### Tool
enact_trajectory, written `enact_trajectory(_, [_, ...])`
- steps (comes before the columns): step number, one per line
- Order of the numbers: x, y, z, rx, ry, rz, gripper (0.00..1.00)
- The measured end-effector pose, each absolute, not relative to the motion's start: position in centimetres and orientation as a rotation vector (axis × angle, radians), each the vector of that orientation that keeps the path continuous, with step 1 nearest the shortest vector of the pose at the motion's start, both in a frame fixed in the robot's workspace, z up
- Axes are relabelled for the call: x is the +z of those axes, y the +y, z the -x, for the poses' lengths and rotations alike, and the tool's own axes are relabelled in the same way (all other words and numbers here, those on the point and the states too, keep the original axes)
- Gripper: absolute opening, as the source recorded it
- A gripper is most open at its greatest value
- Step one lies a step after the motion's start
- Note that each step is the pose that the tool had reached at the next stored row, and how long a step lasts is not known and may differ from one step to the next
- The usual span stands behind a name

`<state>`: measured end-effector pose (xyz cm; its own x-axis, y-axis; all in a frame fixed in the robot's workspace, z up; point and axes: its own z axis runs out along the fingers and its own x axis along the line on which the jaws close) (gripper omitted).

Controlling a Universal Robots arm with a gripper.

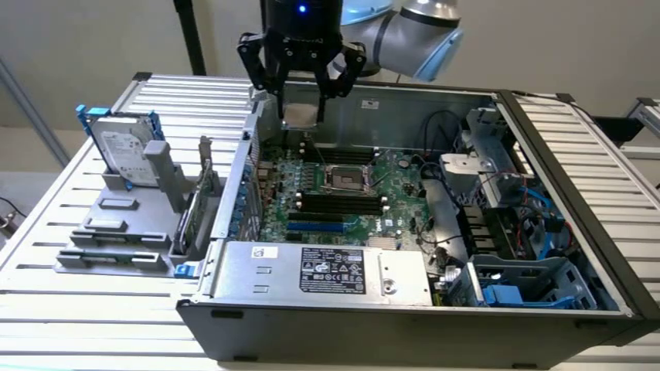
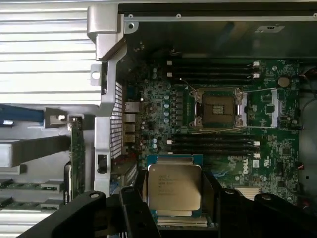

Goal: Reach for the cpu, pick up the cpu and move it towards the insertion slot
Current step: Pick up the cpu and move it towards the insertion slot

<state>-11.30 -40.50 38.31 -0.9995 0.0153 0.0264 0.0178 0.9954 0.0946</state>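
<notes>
My gripper (image 1: 301, 116) hangs above the left part of the open computer case, shut on the cpu (image 1: 301, 114), a small flat silvery square held level between the black fingers. In the wrist view the cpu (image 2: 174, 187) shows its metal top with printed text, clamped on two sides by the finger pads (image 2: 137, 198). The insertion slot (image 2: 218, 107), a square socket with a dark centre and shiny metal frame, lies on the green motherboard (image 2: 277, 144) some way ahead of the cpu. In the exterior view the insertion slot (image 1: 348, 179) lies below the gripper and toward that view's right.
Black memory slots (image 2: 213, 145) run on both sides of the socket. The case's metal wall (image 1: 243, 166) stands by the gripper. A silver hard drive with blue rails (image 1: 124, 151) and grey blocks (image 1: 113, 239) rest on the slatted table at the exterior view's left. A power supply (image 1: 320, 270) sits at the front.
</notes>
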Motion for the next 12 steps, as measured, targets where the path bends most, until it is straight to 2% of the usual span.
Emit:
enact_trajectory(7, [38.2, -40.1, 8.2, -0.148, -3.112, 0.026, 0.54])
enact_trajectory(12, [38.0, -38.5, 6.8, -0.146, -3.112, 0.026, 0.54])
